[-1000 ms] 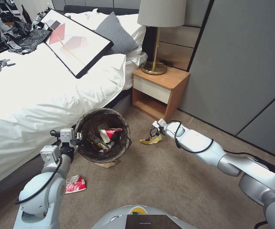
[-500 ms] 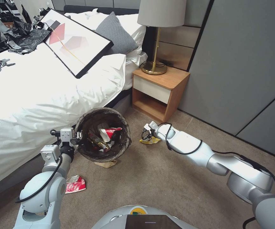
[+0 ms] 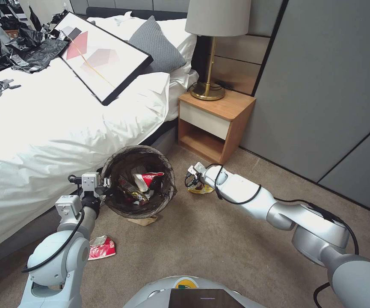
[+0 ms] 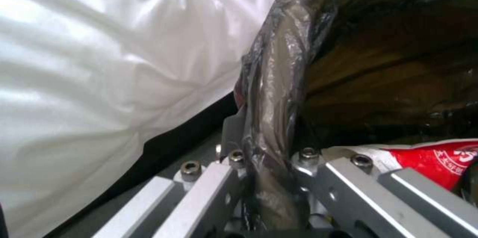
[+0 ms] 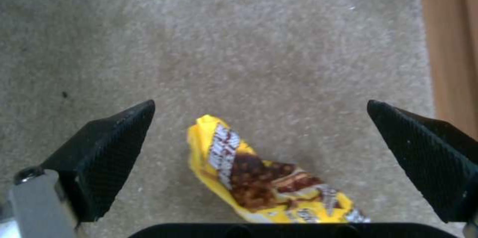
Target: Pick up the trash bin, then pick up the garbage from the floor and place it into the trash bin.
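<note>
Trash bin (image 3: 138,182) already picked up w/ several wrappers inside; floor pickup only partly done.

Left gripper (image 3: 105,185) is clamped on the bin's bag-lined rim (image 4: 271,92), holding it tilted toward the right arm, just off the bed edge. Right gripper (image 3: 192,177) hangs spread wide over the yellow wrapper (image 5: 264,178), which lies on the carpet (image 3: 219,244) between its pads (image 5: 112,141), nothing gripped yet. Left to do, by my read: yellow wrapper, red wrapper (image 3: 101,248) on the floor beside the left arm, and brown paper (image 3: 143,220) under the bin. Vs 1 s ago: right arm has swung toward the bin, so its gripper sits nearer the rim; wrapper, bin and left gripper unchanged.
</note>
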Controlling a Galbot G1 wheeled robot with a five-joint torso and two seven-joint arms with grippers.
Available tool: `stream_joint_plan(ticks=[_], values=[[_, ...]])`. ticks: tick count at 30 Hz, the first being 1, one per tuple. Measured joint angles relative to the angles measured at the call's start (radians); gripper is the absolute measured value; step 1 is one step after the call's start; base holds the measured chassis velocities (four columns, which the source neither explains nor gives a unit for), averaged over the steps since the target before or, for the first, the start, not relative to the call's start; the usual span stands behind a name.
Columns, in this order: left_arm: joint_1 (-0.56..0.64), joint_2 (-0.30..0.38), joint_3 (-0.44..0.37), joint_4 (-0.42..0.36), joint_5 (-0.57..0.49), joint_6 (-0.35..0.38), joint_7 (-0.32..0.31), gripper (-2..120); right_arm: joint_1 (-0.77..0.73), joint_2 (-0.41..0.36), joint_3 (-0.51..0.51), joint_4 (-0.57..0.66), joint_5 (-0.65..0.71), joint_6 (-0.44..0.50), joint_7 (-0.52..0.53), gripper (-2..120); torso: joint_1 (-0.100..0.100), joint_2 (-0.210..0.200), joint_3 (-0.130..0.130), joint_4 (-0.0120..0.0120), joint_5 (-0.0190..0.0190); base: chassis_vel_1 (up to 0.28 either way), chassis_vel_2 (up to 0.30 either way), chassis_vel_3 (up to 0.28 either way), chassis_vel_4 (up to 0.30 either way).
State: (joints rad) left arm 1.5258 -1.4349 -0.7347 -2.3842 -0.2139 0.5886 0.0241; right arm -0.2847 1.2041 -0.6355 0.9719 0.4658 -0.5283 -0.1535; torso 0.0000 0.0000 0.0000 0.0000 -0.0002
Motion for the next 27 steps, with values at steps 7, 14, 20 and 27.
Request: stream_joint_plan(ticks=[7,14,20,27], values=[[-0.007,0.002,0.001,0.004,-0.001,0.000,0.001,0,-0.051,0.007,0.011,0.001,0.000,0.003,0.007,100,0.000,0.000,0.000,0.0000,0.0002,0.000,0.000,0.000,0.000],[-0.011,0.003,0.000,0.007,-0.002,0.000,0.002,0,-0.092,0.003,0.015,0.025,-0.003,-0.002,0.014,100,0.000,0.000,0.000,0.0000,0.0002,0.000,0.000,0.000,0.000],[-0.014,0.005,-0.001,0.013,-0.004,0.000,0.002,0,-0.106,-0.003,0.023,0.014,-0.015,0.001,0.012,100,0.000,0.000,0.000,0.0000,0.0002,0.000,0.000,0.000,0.000],[-0.016,0.000,0.002,0.017,-0.002,0.000,0.005,0,-0.106,0.009,0.038,-0.019,-0.028,0.010,0.001,100,0.000,0.000,0.000,0.0001,0.0003,0.000,0.000,0.000,0.000]])
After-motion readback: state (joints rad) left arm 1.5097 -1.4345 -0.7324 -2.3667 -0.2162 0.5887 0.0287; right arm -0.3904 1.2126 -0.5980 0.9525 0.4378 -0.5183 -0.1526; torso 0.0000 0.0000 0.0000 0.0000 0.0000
